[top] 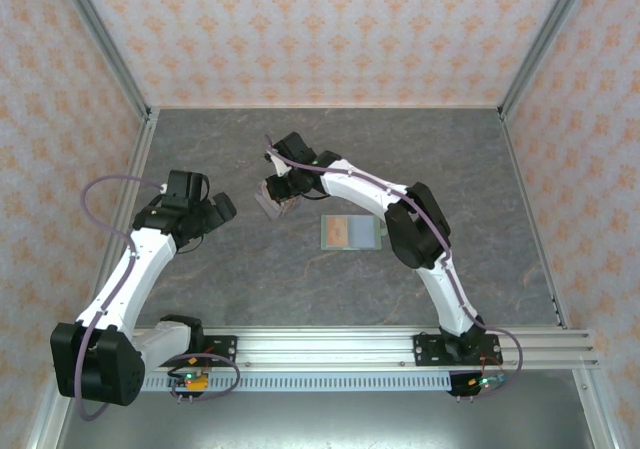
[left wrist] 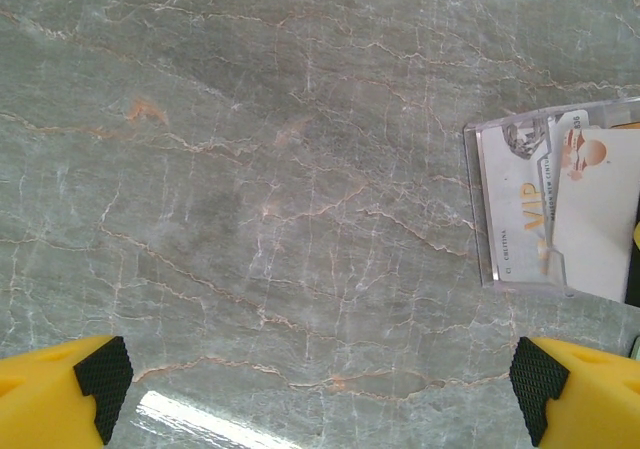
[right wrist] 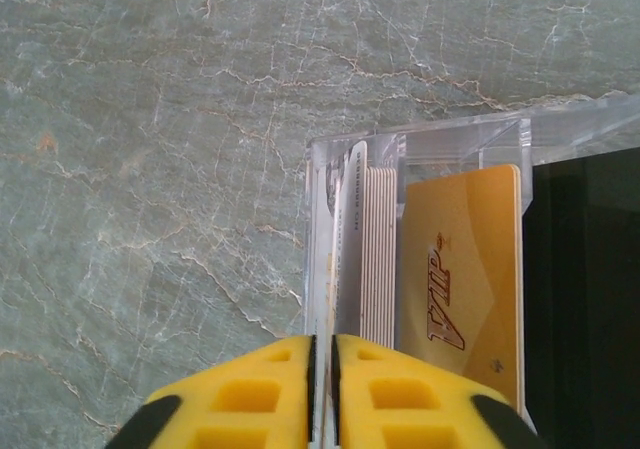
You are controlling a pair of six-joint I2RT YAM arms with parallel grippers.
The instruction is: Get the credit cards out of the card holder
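Card holder (top: 358, 234): one counted, laid flat at the middle of the tabletop (top: 200, 289). It is sage-green, with a golden-brown patch on its left panel and a small tab at its right edge. One clear box (right wrist: 440, 139) is noted just left of it, holding one golden card (right wrist: 470, 259), one whitish card (right wrist: 330, 239) and an uncounted stack (right wrist: 378, 249). Right gripper (right wrist: 322, 369), its arm bent leftward over the box, is closed on the whitish card. Left gripper (left wrist: 318, 379) is held wide open over bare tabletop beside the box.
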